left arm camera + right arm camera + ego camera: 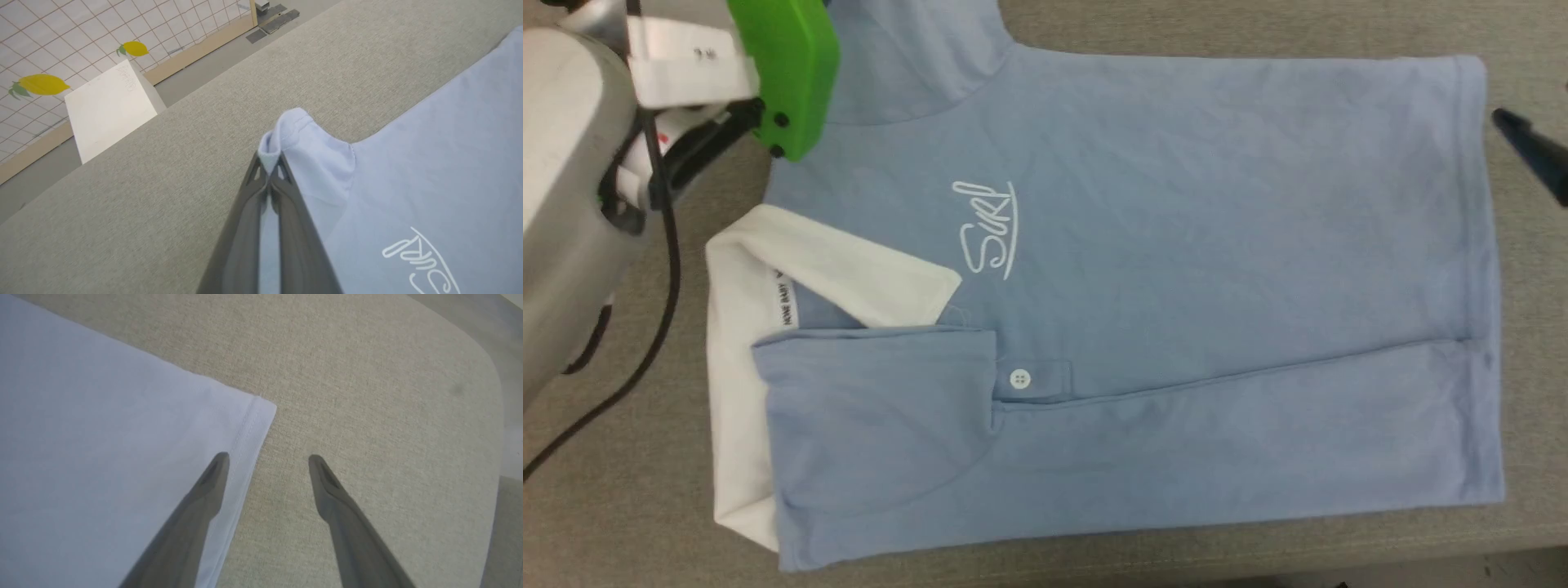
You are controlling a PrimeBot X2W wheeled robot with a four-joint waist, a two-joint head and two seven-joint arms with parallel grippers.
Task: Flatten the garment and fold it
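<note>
The garment (1176, 245), a light blue polo shirt with a white collar (849, 273), a white cursive logo (987, 230) and a white button (1019, 378), lies flat on the grey table, collar to the left; its near side is folded over the front. My left gripper (269, 163) is shut on the edge of the far sleeve (298, 139), lifting it a little. My right gripper (267, 461) stands open over the hem corner (257, 416), one finger over the cloth, the other over bare table. One dark finger (1531, 151) of it shows at the right edge.
The grey table (1258, 24) extends around the shirt; its front edge runs along the bottom of the head view. A black cable (662, 310) hangs from my left arm. Beyond the table stand a white box (108, 108) and a tiled wall with lemon prints (41, 83).
</note>
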